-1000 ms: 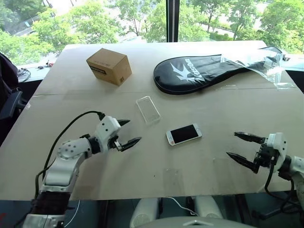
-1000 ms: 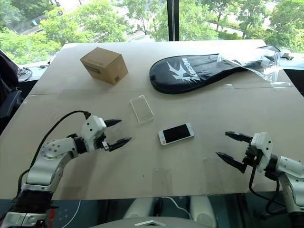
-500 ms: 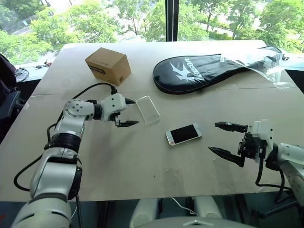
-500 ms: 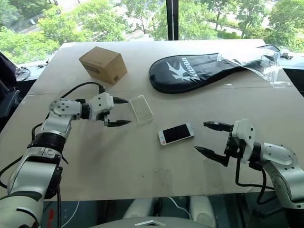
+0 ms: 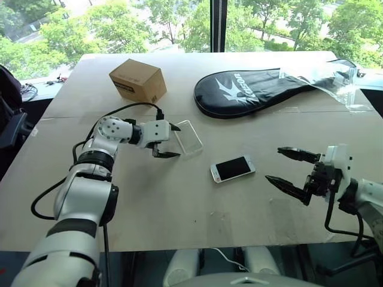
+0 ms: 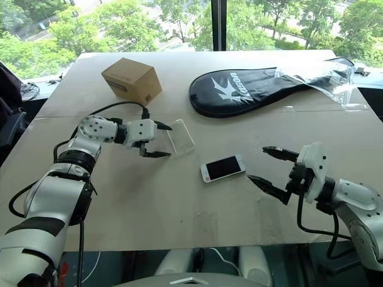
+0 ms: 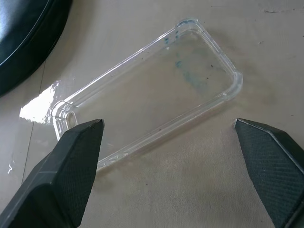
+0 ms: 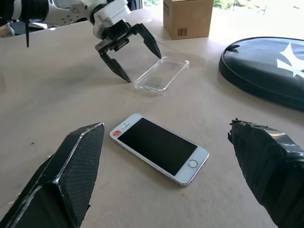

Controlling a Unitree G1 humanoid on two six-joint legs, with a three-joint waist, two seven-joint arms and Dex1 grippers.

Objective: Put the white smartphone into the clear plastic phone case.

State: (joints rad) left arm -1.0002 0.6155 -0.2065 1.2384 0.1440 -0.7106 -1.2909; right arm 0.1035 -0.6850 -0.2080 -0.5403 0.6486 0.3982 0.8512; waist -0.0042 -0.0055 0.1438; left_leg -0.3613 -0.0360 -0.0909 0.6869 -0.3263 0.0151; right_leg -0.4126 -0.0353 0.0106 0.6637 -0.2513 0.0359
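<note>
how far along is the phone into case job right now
Nothing is done yet: the white smartphone lies on the table, apart from the clear plastic phone case. In hand: the open left claw sits at the case, the open right claw near the phone. Left: gripping both and fitting them.

The black racket cover (image 5: 263,89) bears white "KASON" lettering.

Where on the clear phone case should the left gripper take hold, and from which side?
Probably across the clear phone case near its left-facing end, pinching the two raised long rims. It lies flat, open side up, and the open left gripper already faces the case's left long side.
</note>
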